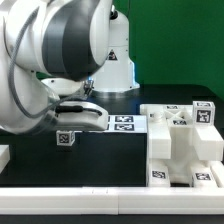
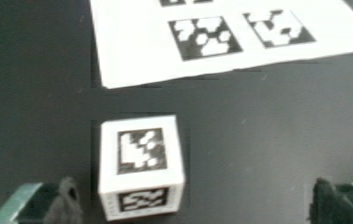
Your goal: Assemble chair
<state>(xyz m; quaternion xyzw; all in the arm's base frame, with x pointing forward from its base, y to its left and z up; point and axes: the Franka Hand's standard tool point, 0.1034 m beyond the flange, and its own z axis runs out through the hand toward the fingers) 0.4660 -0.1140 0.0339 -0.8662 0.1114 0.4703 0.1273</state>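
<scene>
Plainly, no bin, tray or box showed on the dark desk (image 1: 100, 160); the things lay straight on its surface. Most of the chair (image 1: 180, 145) stood joined near the desk's edge at the exterior view's right: a stepped white structure of blocky plastic, with flat panels and bars meeting at right angles, a lower step toward the front and a raised part behind. Black-and-white square tags sat on its top faces and on its front face low down. One small white block (image 1: 66, 138) of the set stood apart from that structure, well toward the exterior view's left, alone on the dark surface. In the wrist view the same block (image 2: 143, 168) appeared as an upright little box, a tag on its upper face and another on the side turned to the camera.

Between the loose block and the stepped structure lay the marker board (image 1: 112, 123), thin, flat and white, printed with several tags; in the wrist view its corner (image 2: 226, 40) lay near the block but did not touch it.

The arm's white body filled the upper left of the exterior view, and the claw (image 1: 80, 108) hung just above the loose block. From the wrist camera the claw (image 2: 199, 203) stood spread wide, one dark fingertip (image 2: 40, 203) at each side of the block, with a gap on both sides; it pinched nothing.
</scene>
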